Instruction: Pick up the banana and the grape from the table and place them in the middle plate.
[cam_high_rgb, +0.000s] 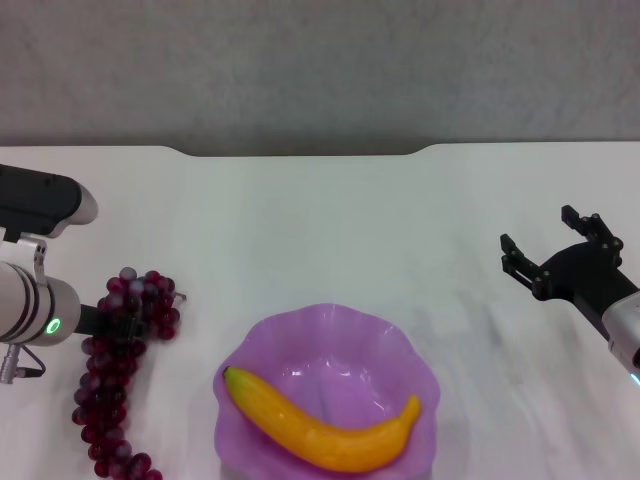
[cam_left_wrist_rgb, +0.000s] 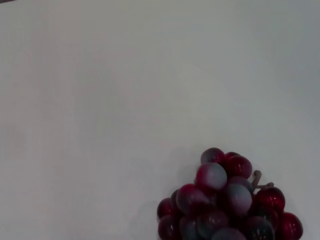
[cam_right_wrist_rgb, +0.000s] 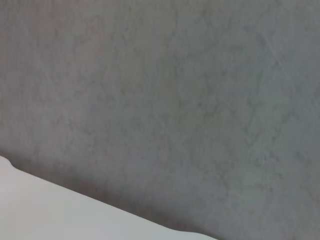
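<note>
The banana (cam_high_rgb: 325, 429) already lay in the middle plate (cam_high_rgb: 402, 340), at the near centre of the table (cam_high_rgb: 320, 220); the grape (cam_high_rgb: 120, 370) step was in hand. The bunch lay on the table left of the plate, and the left end effector (cam_high_rgb: 118, 322) sat at its far end, though whether it gripped could not be told. The right end effector (cam_high_rgb: 555, 250) hovered spread wide, empty, far right. Next would likely come a firm hold, a lift, and a carry rightward over the scalloped rim.
</note>
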